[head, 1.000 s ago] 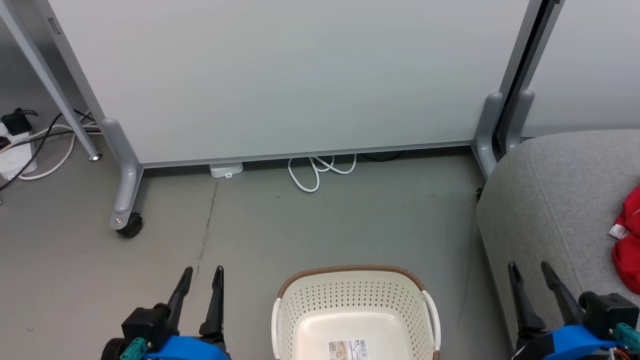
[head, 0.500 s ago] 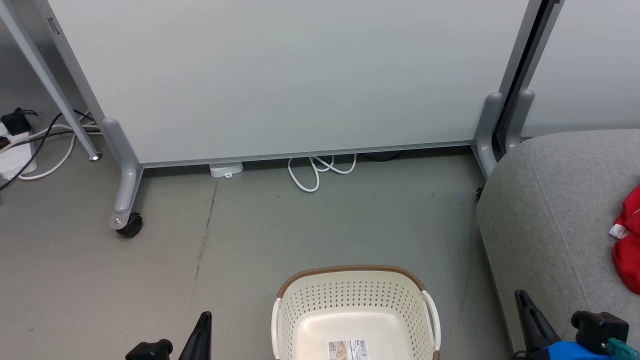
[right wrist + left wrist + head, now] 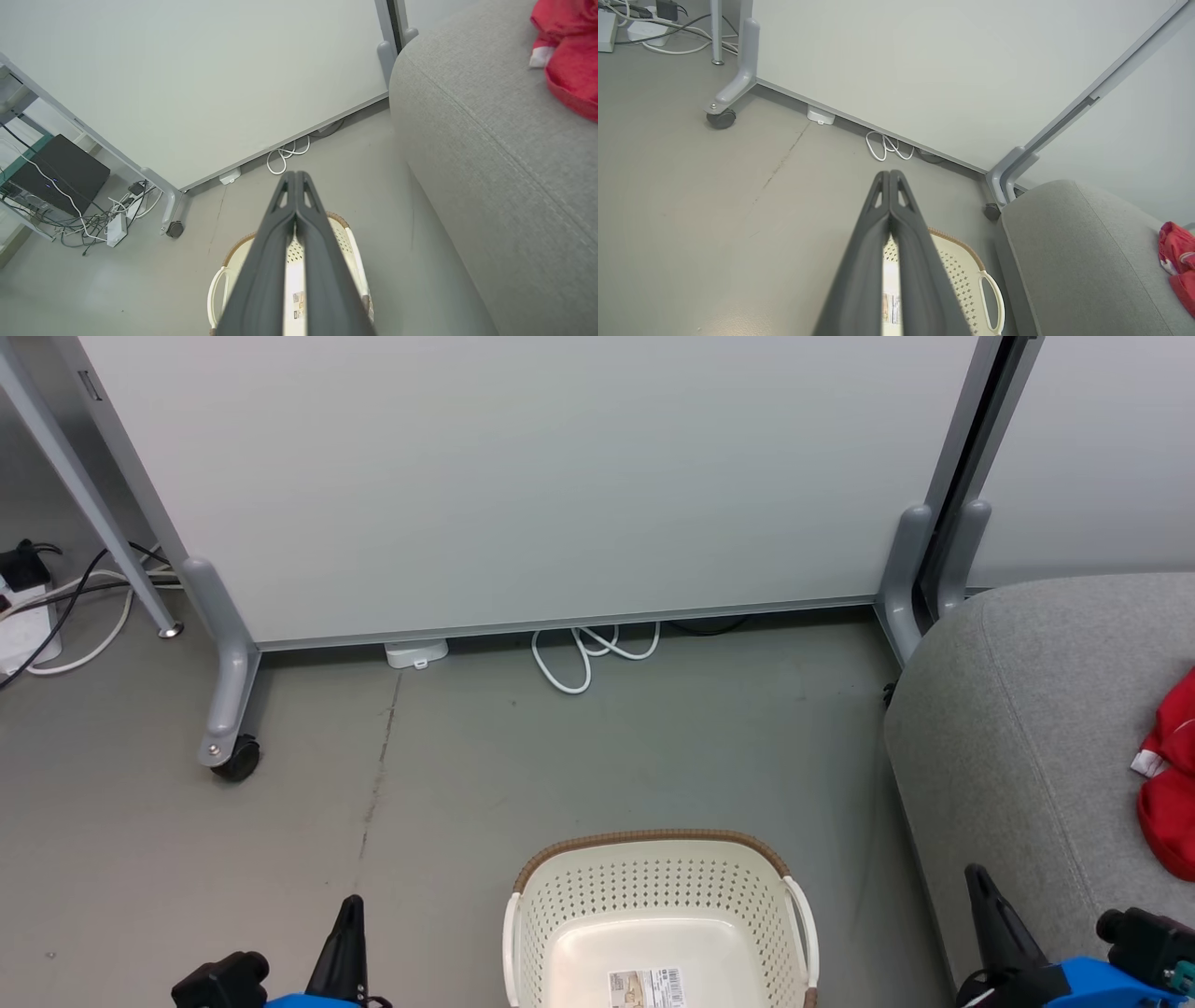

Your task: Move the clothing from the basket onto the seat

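Observation:
The cream perforated basket [image 3: 658,905] with its brown rim stands on the floor at the bottom middle, with only a label on its bare bottom. Red clothing [image 3: 1169,789] lies on the grey seat [image 3: 1018,737] at the right edge, also seen in the wrist views as clothing [image 3: 1178,256] and clothing [image 3: 567,51]. My left gripper [image 3: 350,919] is low at the bottom left, left of the basket, fingers pressed together [image 3: 889,175] and holding nothing. My right gripper [image 3: 980,887] sits at the bottom right against the seat's front, also shut [image 3: 295,175] and empty.
A white wheeled partition [image 3: 523,476] stands across the back, with a castor [image 3: 233,761] at the left. A coiled white cable [image 3: 583,653] lies under it, and more cables and a power strip [image 3: 28,625] lie at the far left. A dark box [image 3: 60,172] sits on a shelf.
Both grippers have closed from open and dropped lower in the head view. The camera has shifted slightly. Basket and clothing have not moved.

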